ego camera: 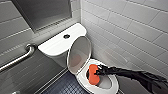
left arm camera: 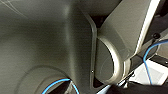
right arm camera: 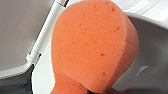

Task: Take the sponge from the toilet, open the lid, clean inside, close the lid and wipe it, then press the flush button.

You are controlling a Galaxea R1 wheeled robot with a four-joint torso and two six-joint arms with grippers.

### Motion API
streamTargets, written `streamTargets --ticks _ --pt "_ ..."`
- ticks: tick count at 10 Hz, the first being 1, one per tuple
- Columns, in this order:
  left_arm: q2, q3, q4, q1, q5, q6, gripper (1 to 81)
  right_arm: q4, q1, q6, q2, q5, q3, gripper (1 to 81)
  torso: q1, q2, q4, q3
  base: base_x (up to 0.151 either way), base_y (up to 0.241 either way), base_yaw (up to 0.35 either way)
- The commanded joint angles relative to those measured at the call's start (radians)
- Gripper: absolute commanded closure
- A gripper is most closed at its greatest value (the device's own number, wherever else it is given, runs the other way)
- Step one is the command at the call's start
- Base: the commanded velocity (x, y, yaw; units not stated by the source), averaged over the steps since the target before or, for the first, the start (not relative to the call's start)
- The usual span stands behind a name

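Observation:
The white toilet [ego camera: 113,87] stands against the tiled wall with its lid [ego camera: 79,53] raised and leaning back on the tank [ego camera: 53,45]. The dark round flush button [ego camera: 66,36] sits in the middle of the tank top. My right arm reaches in from the right, and my right gripper [ego camera: 98,71] is shut on the orange-red sponge [ego camera: 93,74], holding it at the bowl's rear rim, near the hinge. In the right wrist view the sponge [right arm camera: 92,47] looms large in front of the lid's underside [right arm camera: 22,30] and the white bowl wall [right arm camera: 150,50].
A steel grab bar [ego camera: 17,60] runs along the left wall. White wall tiles [ego camera: 130,30] stand close on the right of the toilet. Dark patterned floor [ego camera: 65,86] lies in front of the tank. A blue cable [left arm camera: 147,57] shows in the left wrist view.

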Motion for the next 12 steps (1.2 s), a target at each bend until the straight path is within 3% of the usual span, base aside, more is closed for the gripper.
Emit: streamTargets --ticks 1,3,7,12 --pt "0.005 0.014 -0.012 0.023 0.092 0.005 1.0 -0.030 0.195 0.005 -0.015 0.022 0.010 81.1 0.000 0.000 0.000 0.000 0.000 0.000 0.000" --pt "0.011 -0.003 -0.011 0.023 0.094 0.006 1.0 -0.029 0.201 0.015 -0.075 0.018 0.062 81.1 0.000 0.000 0.000 0.000 0.000 0.000 0.000" --pt "0.029 -0.018 -0.006 0.020 0.095 0.006 1.0 -0.024 0.166 0.064 -0.324 0.034 0.303 81.1 0.000 0.000 0.000 0.000 0.000 0.000 0.000" --pt "0.036 -0.009 -0.008 0.020 0.103 0.008 1.0 -0.020 0.040 0.089 -0.408 0.075 0.297 81.1 0.000 0.000 0.000 0.000 0.000 0.000 0.000"
